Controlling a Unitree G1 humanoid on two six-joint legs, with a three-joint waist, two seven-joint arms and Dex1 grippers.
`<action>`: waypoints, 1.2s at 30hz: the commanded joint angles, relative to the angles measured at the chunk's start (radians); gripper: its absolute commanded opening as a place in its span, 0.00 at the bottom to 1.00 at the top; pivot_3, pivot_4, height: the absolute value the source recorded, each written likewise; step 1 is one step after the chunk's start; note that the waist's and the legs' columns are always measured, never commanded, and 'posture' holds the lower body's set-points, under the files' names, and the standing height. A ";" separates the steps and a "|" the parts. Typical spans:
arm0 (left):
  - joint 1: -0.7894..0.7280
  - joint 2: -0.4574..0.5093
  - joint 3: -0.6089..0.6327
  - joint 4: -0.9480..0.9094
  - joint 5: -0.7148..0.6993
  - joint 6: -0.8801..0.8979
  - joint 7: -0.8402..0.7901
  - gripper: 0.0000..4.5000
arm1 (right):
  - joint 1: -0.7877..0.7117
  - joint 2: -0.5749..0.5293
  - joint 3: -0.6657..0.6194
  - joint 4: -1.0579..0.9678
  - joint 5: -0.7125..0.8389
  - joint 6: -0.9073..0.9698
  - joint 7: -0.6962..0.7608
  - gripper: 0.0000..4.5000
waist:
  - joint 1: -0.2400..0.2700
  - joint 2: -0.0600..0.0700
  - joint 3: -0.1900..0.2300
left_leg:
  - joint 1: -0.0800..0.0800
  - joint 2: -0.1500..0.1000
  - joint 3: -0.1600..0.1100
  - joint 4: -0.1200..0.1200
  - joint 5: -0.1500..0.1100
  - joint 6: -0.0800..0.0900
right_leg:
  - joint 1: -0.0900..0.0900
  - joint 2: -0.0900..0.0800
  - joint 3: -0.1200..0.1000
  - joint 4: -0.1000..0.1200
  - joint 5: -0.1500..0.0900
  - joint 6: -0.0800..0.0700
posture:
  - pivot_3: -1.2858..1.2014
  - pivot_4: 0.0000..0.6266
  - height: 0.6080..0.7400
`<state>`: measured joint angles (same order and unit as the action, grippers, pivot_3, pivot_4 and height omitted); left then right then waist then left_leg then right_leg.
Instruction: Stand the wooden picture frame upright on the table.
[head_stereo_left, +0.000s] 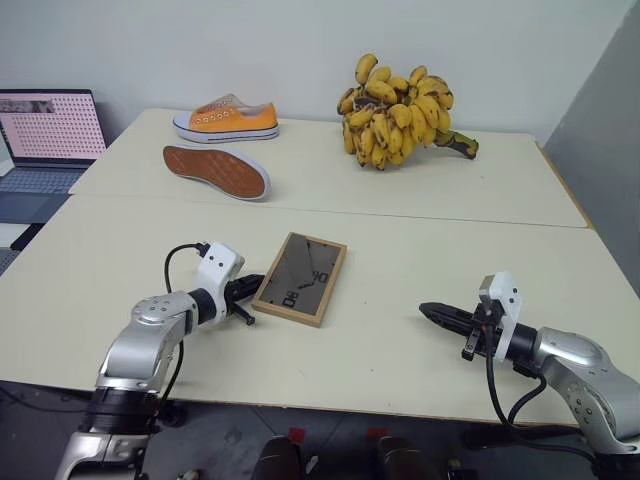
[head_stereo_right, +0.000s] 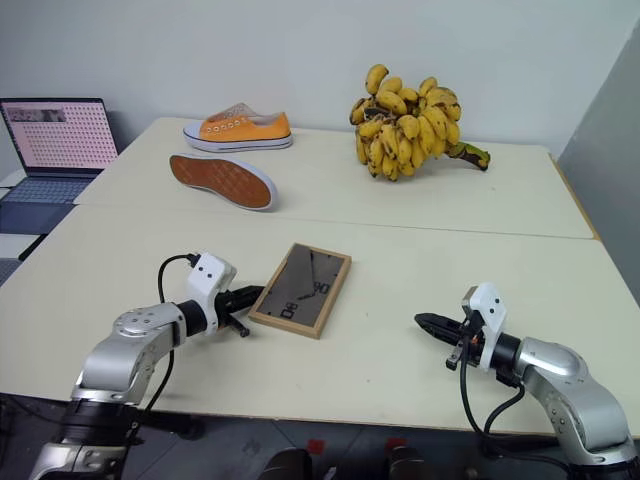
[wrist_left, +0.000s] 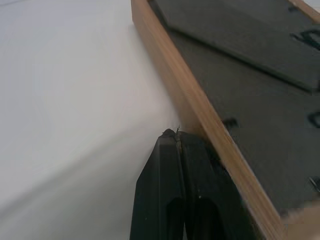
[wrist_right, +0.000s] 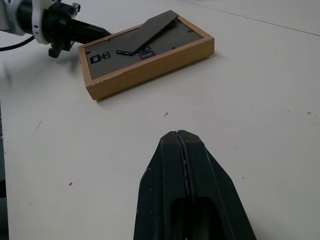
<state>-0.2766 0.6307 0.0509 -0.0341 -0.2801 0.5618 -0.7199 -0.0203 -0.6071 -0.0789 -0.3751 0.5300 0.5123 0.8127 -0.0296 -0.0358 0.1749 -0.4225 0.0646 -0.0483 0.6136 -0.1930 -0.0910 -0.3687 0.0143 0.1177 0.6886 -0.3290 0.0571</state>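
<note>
The worktop (head_stereo_left: 420, 330) carries the wooden picture frame (head_stereo_left: 301, 277) lying face down near the middle of its front edge, dark backing up. The left tool (head_stereo_left: 250, 288), clenched on nothing, has its tips against the frame's left side. The right tool (head_stereo_left: 432, 312), also clenched and holding nothing, hovers well apart toward the front right corner.

**Open table around the frame, clutter only at the far end**

The wooden picture frame (head_stereo_left: 301, 278) lies flat, back up, on the near half of the table (head_stereo_left: 400, 350). Its left long edge is blocked by the left gripper (head_stereo_left: 252, 287), whose closed tips rest against the wood. The right gripper (head_stereo_left: 428, 311), also closed, hangs well apart, with bare table between it and the frame. Two shoes (head_stereo_left: 216, 171) and a bunch of bananas (head_stereo_left: 398, 112) stand far beyond the seam.
</note>
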 joint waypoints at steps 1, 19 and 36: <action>-0.005 0.007 0.022 -0.090 -0.035 0.036 -0.005 0.01 | -0.021 0.010 -0.015 -0.003 0.002 -0.025 -0.009 0.00 | 0.002 0.000 0.000 | 0.000 0.000 0.000 0.000 0.000 0.000 | 0.000 0.000 0.000 0.000 0.000 0.000 | 0.52 0.24 1.00; -0.090 -0.054 -0.017 -0.084 -0.035 0.062 -0.001 0.01 | -0.055 0.027 -0.007 0.007 -0.006 -0.028 -0.033 0.00 | -0.003 0.000 0.000 | 0.001 0.000 0.000 0.001 0.001 0.002 | 0.000 0.000 0.001 0.002 0.000 0.000 | 0.52 0.24 1.00; -0.004 0.059 -0.050 -0.277 -0.087 0.285 -0.007 0.01 | -0.076 0.048 -0.006 0.022 -0.002 -0.027 -0.056 0.00 | -0.004 0.001 0.000 | 0.001 0.000 0.000 0.001 0.001 0.001 | 0.000 0.000 0.001 0.002 0.000 0.000 | 0.52 0.24 1.00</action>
<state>-0.2811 0.6723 0.0574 -0.2414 -0.3750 0.8087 -0.7239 -0.0722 -0.5629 -0.0708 -0.3467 0.5275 0.5073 0.7612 -0.0334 -0.0352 0.1752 -0.4219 0.0645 -0.0479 0.6144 -0.1920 -0.0895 -0.3691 0.0146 0.1185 0.6907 -0.3291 0.0571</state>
